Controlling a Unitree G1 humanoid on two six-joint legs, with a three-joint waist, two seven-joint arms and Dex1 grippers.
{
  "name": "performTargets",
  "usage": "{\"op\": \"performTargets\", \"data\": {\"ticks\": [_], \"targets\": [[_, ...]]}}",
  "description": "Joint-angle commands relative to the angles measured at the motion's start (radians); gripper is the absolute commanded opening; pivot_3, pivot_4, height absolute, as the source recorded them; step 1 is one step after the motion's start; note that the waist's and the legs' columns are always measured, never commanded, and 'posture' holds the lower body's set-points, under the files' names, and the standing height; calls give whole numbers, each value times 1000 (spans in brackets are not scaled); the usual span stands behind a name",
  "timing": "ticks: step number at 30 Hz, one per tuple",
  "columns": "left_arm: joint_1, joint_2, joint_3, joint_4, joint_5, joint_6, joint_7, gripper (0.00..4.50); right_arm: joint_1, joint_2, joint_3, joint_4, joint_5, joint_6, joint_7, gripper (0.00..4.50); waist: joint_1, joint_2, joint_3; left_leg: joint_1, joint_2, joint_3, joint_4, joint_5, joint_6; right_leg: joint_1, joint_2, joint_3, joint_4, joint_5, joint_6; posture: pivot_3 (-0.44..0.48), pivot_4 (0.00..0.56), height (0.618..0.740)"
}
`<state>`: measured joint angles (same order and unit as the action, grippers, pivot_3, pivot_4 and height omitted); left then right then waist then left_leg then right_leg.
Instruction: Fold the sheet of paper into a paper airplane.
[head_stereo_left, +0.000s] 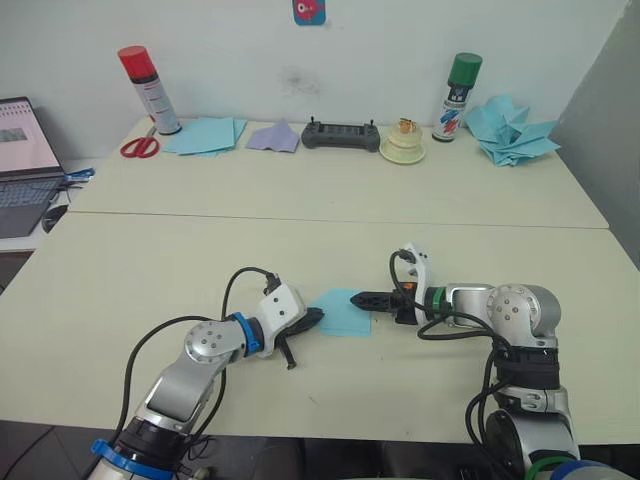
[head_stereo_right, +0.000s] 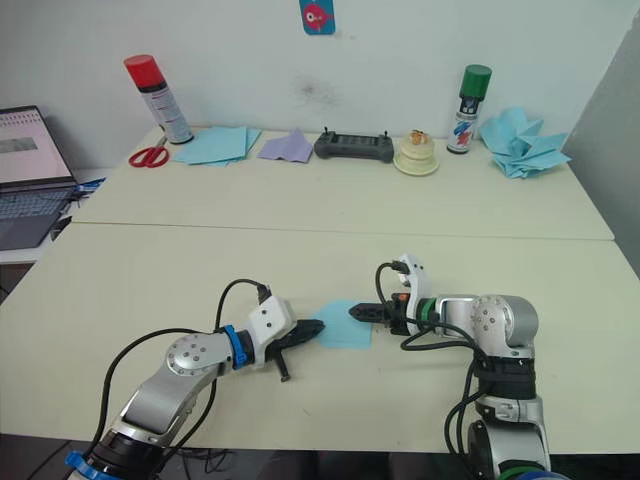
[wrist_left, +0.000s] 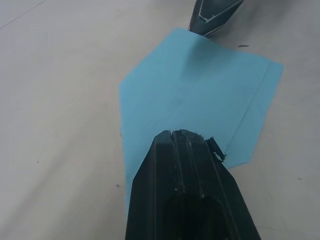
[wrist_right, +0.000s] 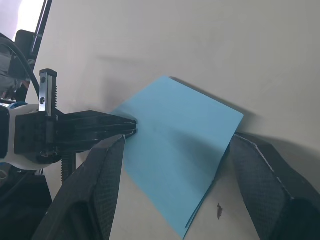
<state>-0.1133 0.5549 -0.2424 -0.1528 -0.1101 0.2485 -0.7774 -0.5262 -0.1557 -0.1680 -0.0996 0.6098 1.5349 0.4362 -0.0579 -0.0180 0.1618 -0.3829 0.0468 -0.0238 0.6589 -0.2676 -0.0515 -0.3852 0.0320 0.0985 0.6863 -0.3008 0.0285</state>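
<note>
The sheet of paper (head_stereo_left: 345, 311) lies flat on the near table (head_stereo_left: 150, 260), between the two grippers. The left gripper (head_stereo_left: 312, 317) pinches its left edge, fingers closed together. The right gripper (wrist_right: 172, 165) straddles the opposite end, fingers spread apart. The folded point seems to aim toward the left gripper, long axis roughly left-right.

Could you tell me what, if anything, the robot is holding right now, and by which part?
The left gripper is shut on the left edge of the folded light-blue sheet of paper. The right gripper is open, its fingers straddling the right side.
</note>
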Motion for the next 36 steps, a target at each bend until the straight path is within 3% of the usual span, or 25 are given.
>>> {"op": "performTargets", "data": {"ticks": [1, 4, 14, 17, 23, 25, 36], "targets": [[29, 11, -49, 67, 46, 23, -16, 0, -18, 24, -1, 45, 28, -18, 21, 3359, -1, 1, -1, 0, 0, 0, 0, 0, 0, 0, 0, 0, 0, 0, 0, 0, 150, 740], [27, 13, -49, 71, 47, 19, -20, 0, -31, 34, -2, 79, 40, -61, 50, 3359, -2, 1, -1, 0, 0, 0, 0, 0, 0, 0, 0, 0, 0, 0, 0, 0, 150, 740], [8, 21, -49, 90, 52, 4, -47, 0, -39, -8, 192, 202, -39, -400, 215, 3359, -1, 2, 0, -2, -1, 1, -5, 0, 0, 0, -1, 0, -6, 0, 1, 0, 150, 740], [8, 25, -47, 90, 52, 4, -51, 0, -34, -42, 244, 201, -72, -509, 273, 2788, -1, 2, 0, -2, -1, 0, -5, 0, 0, -1, -1, 0, -6, 0, 1, 0, 150, 740], [24, 36, -45, 83, 52, 8, -55, 0, 10, -118, 347, 141, -125, -670, 390, 513, -1, 2, 0, -1, 0, 1, -7, 0, 0, -1, -1, 0, -6, 0, 0, 0, 150, 740], [27, 41, -42, 83, 52, 7, -57, 0, 23, -134, 375, 123, -144, -716, 416, 38, -1, 2, 0, 0, 0, 0, -9, 0, 0, -1, -1, 0, -6, 0, 0, 0, 150, 740], [40, 100, -32, 69, 32, 62, -103, 0, 70, -248, 547, 26, -317, -1066, 570, 38, -1, 1, 0, 1, 0, 0, -13, 0, 0, -3, 0, 0, -7, -1, -2, 0, 150, 740]]}}
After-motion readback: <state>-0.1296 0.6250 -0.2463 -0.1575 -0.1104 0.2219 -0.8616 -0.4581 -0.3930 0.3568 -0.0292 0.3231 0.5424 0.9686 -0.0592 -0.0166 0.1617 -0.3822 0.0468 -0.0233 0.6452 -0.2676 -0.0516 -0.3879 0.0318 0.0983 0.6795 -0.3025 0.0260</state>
